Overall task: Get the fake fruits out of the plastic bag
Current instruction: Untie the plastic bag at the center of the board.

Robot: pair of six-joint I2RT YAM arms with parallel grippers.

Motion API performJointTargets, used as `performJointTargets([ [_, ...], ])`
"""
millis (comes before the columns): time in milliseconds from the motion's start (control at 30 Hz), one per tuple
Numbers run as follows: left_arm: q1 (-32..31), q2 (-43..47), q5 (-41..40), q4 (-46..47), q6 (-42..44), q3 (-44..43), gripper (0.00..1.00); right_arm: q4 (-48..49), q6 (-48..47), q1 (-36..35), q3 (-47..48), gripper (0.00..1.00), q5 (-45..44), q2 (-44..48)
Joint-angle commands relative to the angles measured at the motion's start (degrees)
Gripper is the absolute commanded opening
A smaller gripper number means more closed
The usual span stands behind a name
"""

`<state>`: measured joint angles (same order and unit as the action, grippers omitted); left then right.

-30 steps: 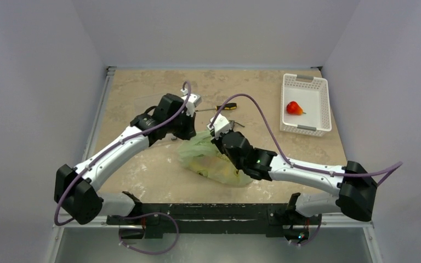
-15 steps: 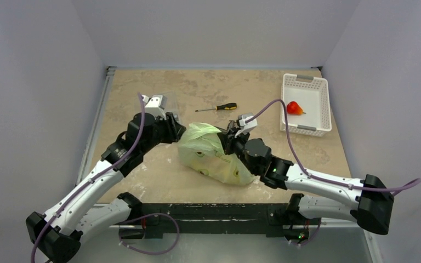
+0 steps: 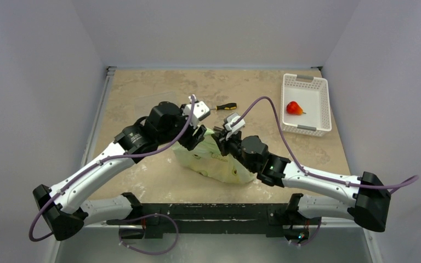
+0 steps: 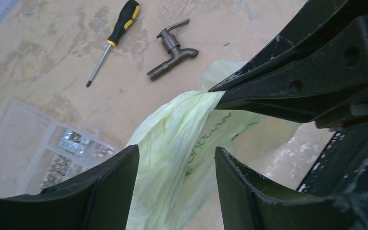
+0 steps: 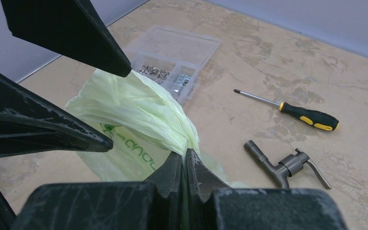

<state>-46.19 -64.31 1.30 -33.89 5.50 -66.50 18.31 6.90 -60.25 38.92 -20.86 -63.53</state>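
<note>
Right pincer point(image 5: 184, 158) clamps shut on plastic bag point(image 5: 134, 105) rim | left pincer point(image 4: 176, 151), newly parted, back astride it | fruits likely still inside

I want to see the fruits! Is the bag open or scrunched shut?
Scrunched shut: the plastic bag has its top bunched into a twist, pinched by the right end effector; no opening shows.

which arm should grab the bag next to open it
Left, likely: left gripper stands open around a fold of the bag; right gripper is shut on it.
</note>
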Motion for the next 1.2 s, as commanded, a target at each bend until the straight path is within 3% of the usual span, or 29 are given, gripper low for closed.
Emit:
performJointTargets([
  [0, -1.45, 0.37, -8.03, 3.99, 7.69, 0.02, 0.56, 2.18, -1.54, 0.12, 1.62, 0.00, 3.02, 0.69],
  [167, -3.35, -2.64, -11.20, 4.82, 7.60, -0.55, 0.48, 2.32, -1.45, 0.06, 1.45, 0.00, 3.24, 0.18],
  [333, -5.04, -4.89, -10.16, 5.33, 7.37, -0.60, 0.47, 2.71, -1.45, 0.11, 1.51, 0.00, 2.94, 0.01],
  [400, -5.05, -6.07, -11.21, 5.26, 7.27, -1.31, 0.38, 2.62, -1.59, 0.06, 1.55, 0.00, 2.96, -0.03],
  [433, -5.07, -7.00, -12.55, 4.93, 6.85, -2.16, 0.26, 2.57, -1.65, 0.06, 1.52, 0.00, 2.76, -0.13],
  [467, -5.07, -7.62, -14.03, 4.56, 6.43, -2.72, 0.20, 2.30, -1.75, 0.11, 1.56, 0.00, 2.01, -0.17],
  [633, -5.07, -7.12, -21.82, 6.77, -1.89, -1.51, 0.00, 0.82, -1.06, 0.04, 0.45, 0.19, -4.29, 0.81],
  [767, -5.05, -3.08, -27.23, 10.96, -12.05, 3.89, 0.00, -0.19, -2.64, 0.04, -1.87, 0.34, -6.06, 3.05],
  [933, -5.05, 1.87, -30.40, 13.28, -22.76, 9.23, 0.00, -1.06, -3.95, 0.04, -2.57, 0.21, -7.30, 4.24],
  [1033, -4.96, 5.79, -32.57, 14.49, -29.93, 12.91, 0.00, -0.23, -1.61, 0.04, -2.52, 0.00, -8.32, 4.14],
  [1167, -4.98, 9.62, -42.71, 7.66, -46.15, 13.99, 0.00, 1.47, 14.00, -0.03, -5.11, 0.00, -17.84, 8.11],
])
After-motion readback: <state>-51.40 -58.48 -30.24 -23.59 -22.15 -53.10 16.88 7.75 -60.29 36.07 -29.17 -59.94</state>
